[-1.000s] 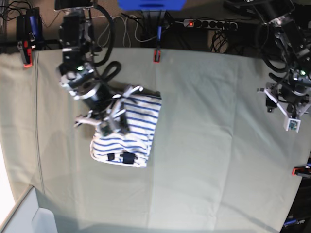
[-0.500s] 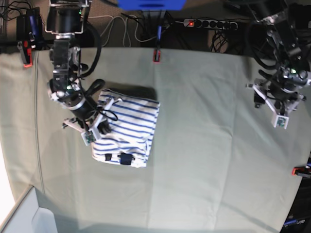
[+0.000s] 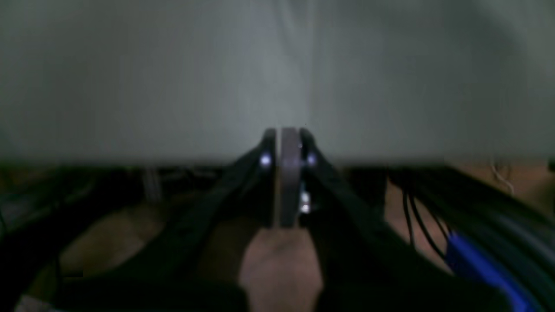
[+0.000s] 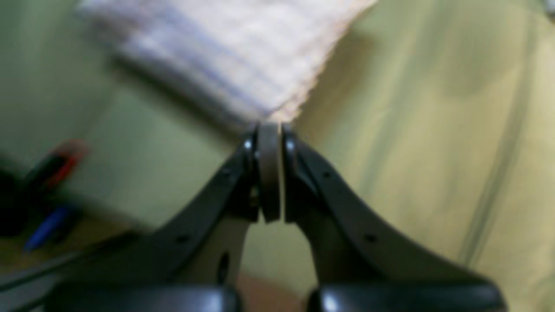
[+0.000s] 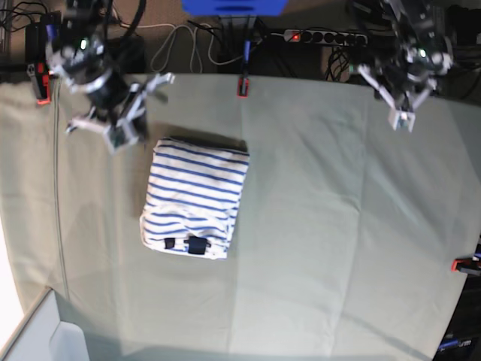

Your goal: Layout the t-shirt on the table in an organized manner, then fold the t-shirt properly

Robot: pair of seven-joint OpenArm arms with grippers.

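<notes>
The t-shirt (image 5: 195, 199), white with thin blue stripes, lies folded in a compact rectangle on the table (image 5: 323, 226), with two dark blue tabs at its near edge. My right gripper (image 5: 120, 134) hovers beyond the shirt's far left corner, apart from it. In the right wrist view this gripper (image 4: 269, 130) is shut and empty, with the blurred t-shirt (image 4: 225, 56) just ahead of it. My left gripper (image 5: 402, 105) is over the table's far right part. In the left wrist view it (image 3: 286, 134) is shut and empty, with bare cloth ahead.
Red clamps sit at the far edge (image 5: 242, 86), the far left corner (image 5: 41, 90) and the right edge (image 5: 466, 265). Cables and a power strip (image 5: 323, 35) lie behind the table. A pale bin (image 5: 45, 331) stands at the near left corner.
My right gripper has come off the shirt and moved toward the far left. My left arm has moved toward the far edge. The shirt stays folded flat.
</notes>
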